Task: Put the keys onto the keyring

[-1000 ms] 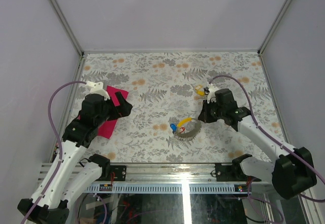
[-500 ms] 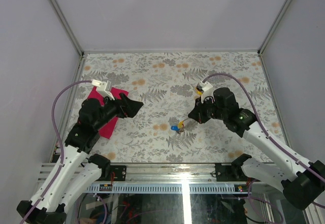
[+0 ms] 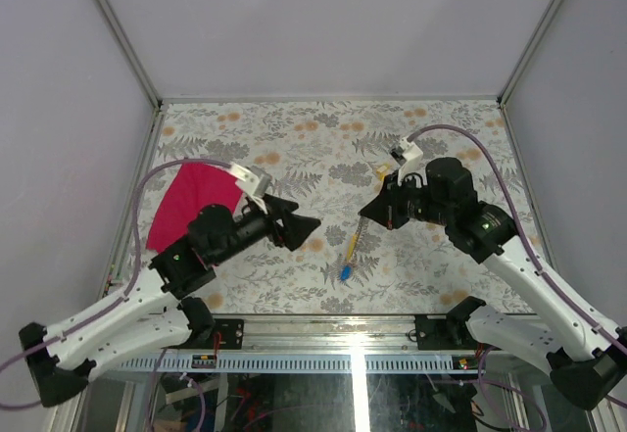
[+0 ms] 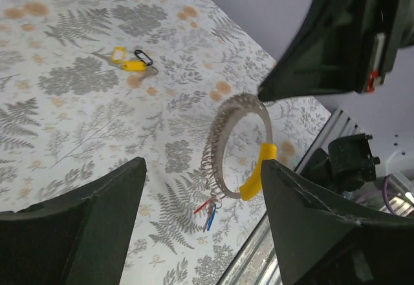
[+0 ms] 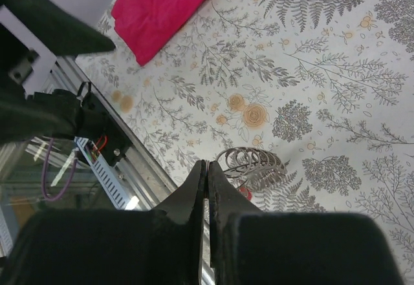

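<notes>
My right gripper [image 3: 365,215] is shut on the top of the keyring [image 4: 218,148], a ribbed grey band hanging upright above the table. A yellow-capped key [image 4: 257,172] sits on the ring, and a red and a blue key [image 4: 211,215] dangle from its bottom. In the right wrist view the ring's coils [image 5: 253,164] show just past the closed fingertips [image 5: 206,167]. My left gripper [image 4: 202,163] is open, level with the ring and facing it without touching. Two more yellow keys [image 4: 129,61] with a black loop lie on the table farther back.
A red cloth [image 3: 190,203] lies flat at the left of the table. The metal front rail [image 5: 107,144] with wiring runs along the table's front edge. Grey walls enclose the floral table [image 3: 323,138] on three sides.
The right gripper has lifted the keyring off the table, keys dangling. The left arm swung right off the red cloth towards the ring, and its jaws narrowed somewhat.
</notes>
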Action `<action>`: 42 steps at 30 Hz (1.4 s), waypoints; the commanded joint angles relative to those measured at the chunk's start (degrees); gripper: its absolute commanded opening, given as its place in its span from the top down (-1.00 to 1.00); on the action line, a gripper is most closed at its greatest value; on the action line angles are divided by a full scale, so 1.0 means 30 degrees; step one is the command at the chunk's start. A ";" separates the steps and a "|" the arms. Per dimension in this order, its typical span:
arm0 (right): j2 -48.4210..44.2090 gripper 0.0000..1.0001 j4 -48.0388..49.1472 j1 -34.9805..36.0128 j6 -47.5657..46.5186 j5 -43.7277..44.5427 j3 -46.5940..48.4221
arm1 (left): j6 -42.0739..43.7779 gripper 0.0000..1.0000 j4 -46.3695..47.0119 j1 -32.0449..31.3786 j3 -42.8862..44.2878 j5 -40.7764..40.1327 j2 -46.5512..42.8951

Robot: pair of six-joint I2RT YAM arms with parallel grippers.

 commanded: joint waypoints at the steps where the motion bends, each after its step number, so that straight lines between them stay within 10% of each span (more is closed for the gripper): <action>1: -0.0767 1.00 -0.0803 0.0155 0.1612 0.0607 0.1944 | 0.2810 -0.46 0.3317 -0.3942 0.0985 -0.5745 0.1315; 16: -0.1177 1.00 -0.3755 0.0160 0.4699 0.3356 0.3903 | 0.9102 -0.37 1.0391 -1.0829 0.2824 -1.2515 0.7775; 42: -0.2203 1.00 -0.3845 0.0173 0.6258 0.1120 0.4561 | 1.0825 0.26 1.1268 -1.1344 0.4476 -1.4716 1.1612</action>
